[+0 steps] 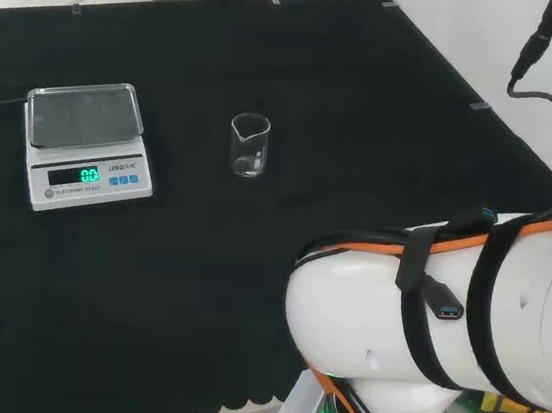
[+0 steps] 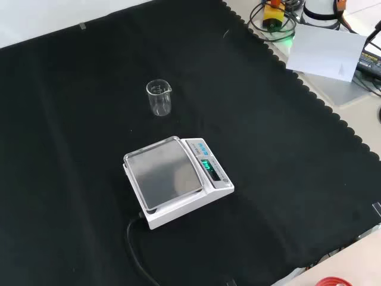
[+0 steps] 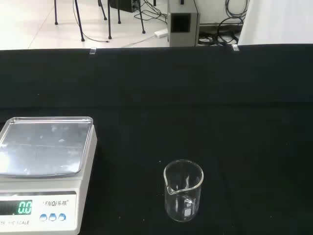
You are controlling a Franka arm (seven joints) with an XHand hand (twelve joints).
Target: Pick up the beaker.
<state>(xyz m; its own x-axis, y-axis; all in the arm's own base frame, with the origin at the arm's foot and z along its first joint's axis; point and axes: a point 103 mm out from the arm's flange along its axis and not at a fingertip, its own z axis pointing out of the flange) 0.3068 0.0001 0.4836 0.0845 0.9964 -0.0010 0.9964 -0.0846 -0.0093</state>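
Beaker (image 1: 248, 145) stands upright, empty, on desk (image 1: 369, 107), right of scale (image 1: 86, 144) in head view. Likely light, slick, fragile glass; grasp around mid-wall, spout clear. Hand state: cannot tell.

A white scale (image 2: 177, 180) with a lit display rests on the black cloth (image 2: 286, 149).

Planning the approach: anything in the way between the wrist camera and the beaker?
Nothing visible does. In the wrist view the beaker stands upright on bare black cloth. The scale sits apart, to the beaker's left in the head view.
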